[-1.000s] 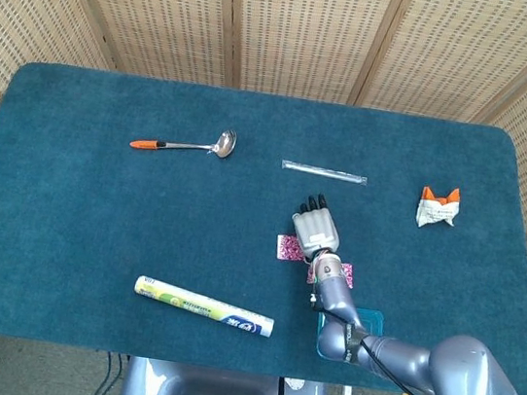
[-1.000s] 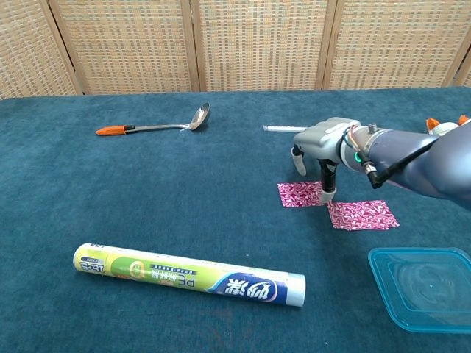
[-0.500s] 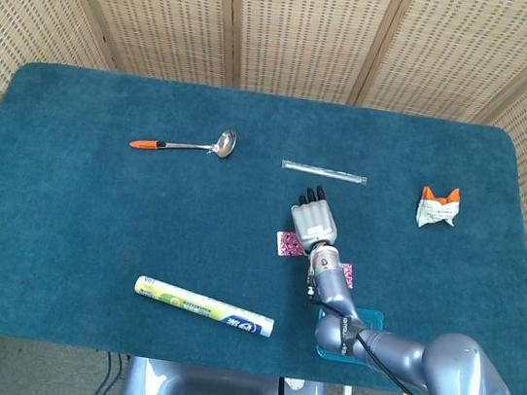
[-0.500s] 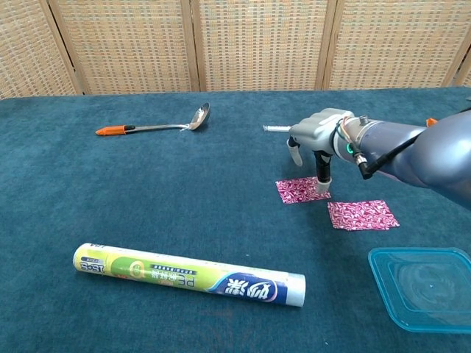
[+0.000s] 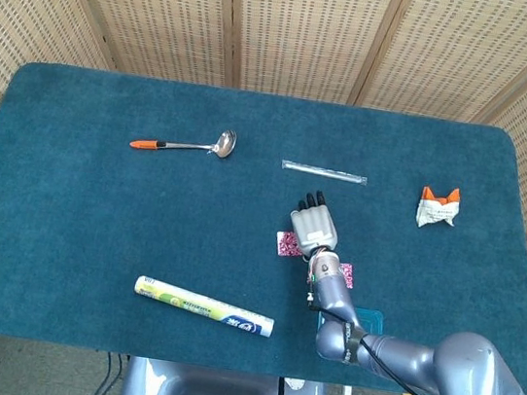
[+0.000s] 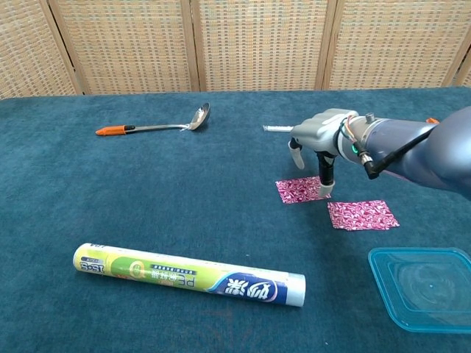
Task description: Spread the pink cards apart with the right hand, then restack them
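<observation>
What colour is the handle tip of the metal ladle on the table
Orange: the metal ladle has an orange handle tip, clearest in the chest view.

From the head camera the right hand covers part of the far pink card, and the forearm hides part of the second pink card. The clear blue container is cut off by the chest view's right edge. The print on the wrapped roll is too small to read from overhead.
</observation>
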Robot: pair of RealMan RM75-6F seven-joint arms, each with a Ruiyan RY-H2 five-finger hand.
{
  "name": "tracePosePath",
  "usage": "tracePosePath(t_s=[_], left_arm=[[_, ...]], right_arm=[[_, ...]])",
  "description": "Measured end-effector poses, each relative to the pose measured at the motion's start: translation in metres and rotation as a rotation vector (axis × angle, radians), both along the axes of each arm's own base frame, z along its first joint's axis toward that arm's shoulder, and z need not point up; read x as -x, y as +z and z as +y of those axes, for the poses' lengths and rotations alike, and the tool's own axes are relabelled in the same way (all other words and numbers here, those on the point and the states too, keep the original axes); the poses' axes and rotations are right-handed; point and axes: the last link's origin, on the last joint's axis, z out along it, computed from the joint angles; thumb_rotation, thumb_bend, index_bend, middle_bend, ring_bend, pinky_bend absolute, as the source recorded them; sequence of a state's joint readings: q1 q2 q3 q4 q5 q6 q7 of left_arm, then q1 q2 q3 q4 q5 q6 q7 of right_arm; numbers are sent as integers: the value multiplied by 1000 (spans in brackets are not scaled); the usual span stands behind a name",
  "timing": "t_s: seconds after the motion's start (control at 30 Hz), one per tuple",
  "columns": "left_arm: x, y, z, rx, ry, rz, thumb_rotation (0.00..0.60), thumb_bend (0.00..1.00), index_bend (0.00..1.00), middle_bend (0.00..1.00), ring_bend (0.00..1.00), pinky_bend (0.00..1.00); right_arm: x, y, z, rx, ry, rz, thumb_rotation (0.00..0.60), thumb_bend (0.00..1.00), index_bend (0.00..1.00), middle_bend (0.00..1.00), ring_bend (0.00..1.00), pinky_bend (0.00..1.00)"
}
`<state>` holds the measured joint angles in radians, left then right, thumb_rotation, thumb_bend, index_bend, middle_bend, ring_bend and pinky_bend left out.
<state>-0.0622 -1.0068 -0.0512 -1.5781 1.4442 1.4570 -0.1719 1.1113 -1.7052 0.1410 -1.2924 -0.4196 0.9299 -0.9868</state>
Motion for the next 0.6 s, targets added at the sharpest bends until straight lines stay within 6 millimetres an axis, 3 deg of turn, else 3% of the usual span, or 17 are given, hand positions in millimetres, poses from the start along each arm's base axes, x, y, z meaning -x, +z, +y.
tracePosePath(t_s=[0.6], left_arm=[[1, 2, 0, -2, -1, 2, 600, 140, 84, 0, 0, 0]], right_arm=[[10, -8, -1, 3, -43, 11, 600, 147, 364, 182, 0, 0]])
